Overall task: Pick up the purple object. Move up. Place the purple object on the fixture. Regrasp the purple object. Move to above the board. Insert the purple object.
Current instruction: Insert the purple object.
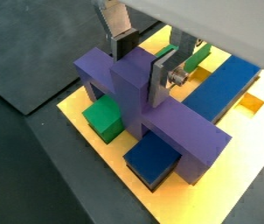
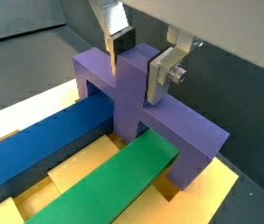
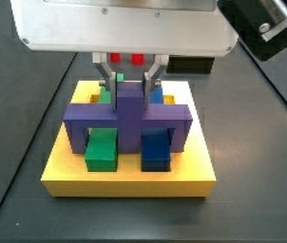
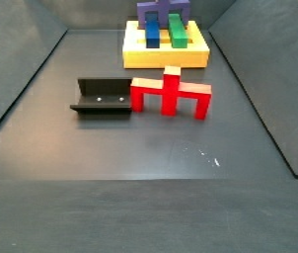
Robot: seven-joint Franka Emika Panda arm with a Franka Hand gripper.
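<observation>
"Where's the purple object (image 3: pixel 128 114)?"
"Clamped by its stub in the claw (image 1: pixel 142 59), straddling the board (image 3: pixel 127 177) between green and blue blocks. Best lowered straight, legs kept level."

No readable text, label, brand, number or sign appears on any surface in these views, including the gripper (image 1: pixel 141 54) over the board (image 3: pixel 127 177).
</observation>
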